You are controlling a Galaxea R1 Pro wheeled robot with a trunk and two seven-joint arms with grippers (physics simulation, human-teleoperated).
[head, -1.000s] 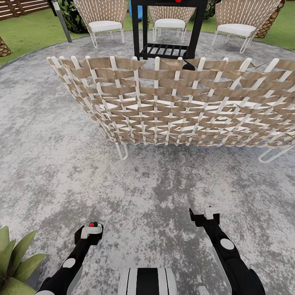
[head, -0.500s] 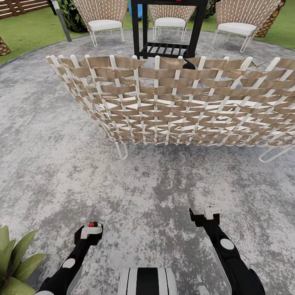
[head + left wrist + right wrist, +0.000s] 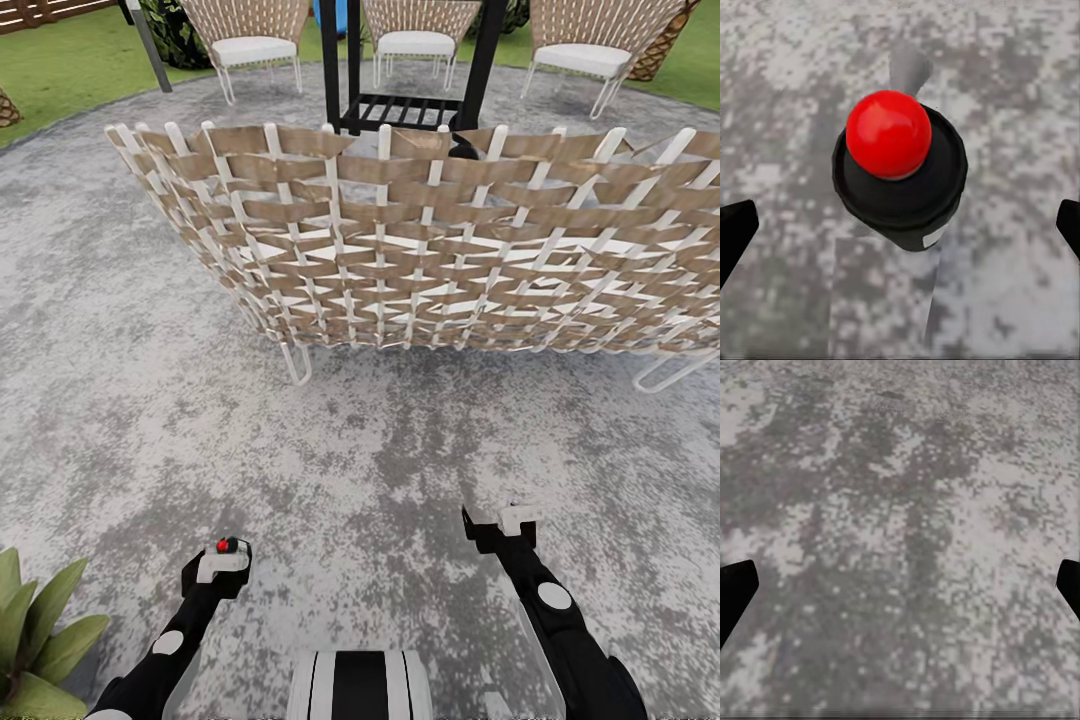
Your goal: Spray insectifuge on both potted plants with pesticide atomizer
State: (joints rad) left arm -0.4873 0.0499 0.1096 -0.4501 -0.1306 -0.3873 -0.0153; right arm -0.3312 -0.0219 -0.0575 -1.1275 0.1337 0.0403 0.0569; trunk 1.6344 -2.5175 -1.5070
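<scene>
Grey mottled paving (image 3: 150, 400) is spreading out under the robot, which is apparently travelling with both arms tucked low in front of its trunk, a carrying pose rather than a reaching one. Nearest, the left gripper (image 3: 222, 560) is hanging just above the stone; the left wrist view is showing a dark round cap with a red knob (image 3: 888, 133) between widely spread fingertips (image 3: 735, 229), though whether that knob belongs to a held bottle I cannot tell. The right gripper (image 3: 498, 522) is hovering empty, its jaws spread wide over bare paving. One potted plant (image 3: 35, 630) is sitting just beside the left arm at the patio's near edge. Farther on, a woven wicker sofa (image 3: 420, 250) is blocking the way, its back towards the robot. Beyond it a black slatted stand (image 3: 405, 105) is standing, then wicker chairs (image 3: 250, 45) and the lawn (image 3: 70, 65). Compared with a second ago, the sofa and chairs are sitting slightly higher in the head view, so the camera is moving, not the furniture.
</scene>
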